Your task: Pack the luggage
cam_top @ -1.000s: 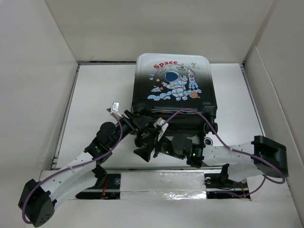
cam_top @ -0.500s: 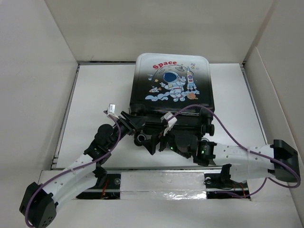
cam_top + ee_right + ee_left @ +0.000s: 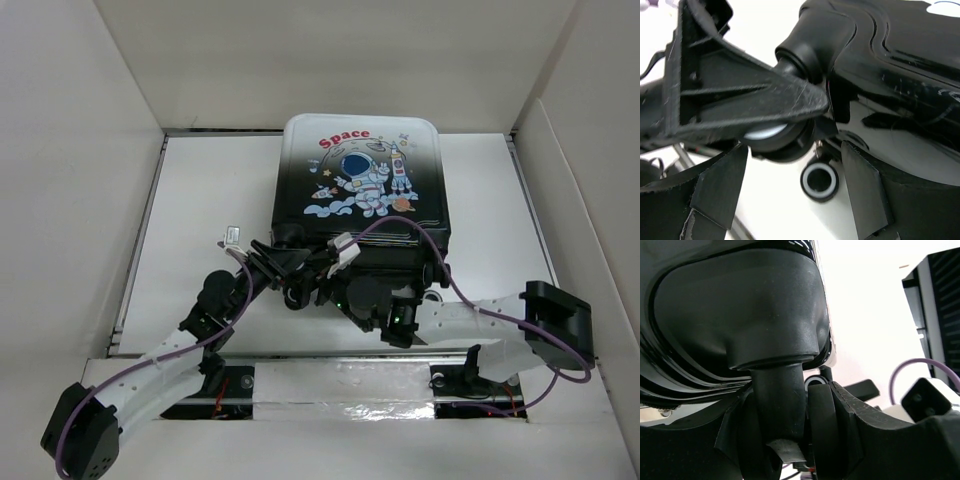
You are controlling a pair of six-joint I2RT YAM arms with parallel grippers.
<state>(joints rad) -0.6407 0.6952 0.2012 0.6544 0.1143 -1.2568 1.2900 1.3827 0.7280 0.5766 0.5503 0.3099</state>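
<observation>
The luggage [image 3: 360, 170] is lying flat and zipped shut on the table [image 3: 200, 200], sitting toward the back, astronaut print facing up, wheels on the edge nearest the arms. The left gripper [image 3: 298, 278] is at the near-left corner and it's clamped on the wheel [image 3: 822, 427] there. In the left wrist view the caster sits right between the 2 fingers [image 3: 875, 440] and touches both. The right gripper [image 3: 790, 200] comes in from the right just beside that same corner, jaws spread wide, holding nothing. Its own camera shows the left gripper's finger crossing in front of it. A purple cable [image 3: 400, 228] loops over the luggage's near edge. White walls [image 3: 300, 60] box in the table.
</observation>
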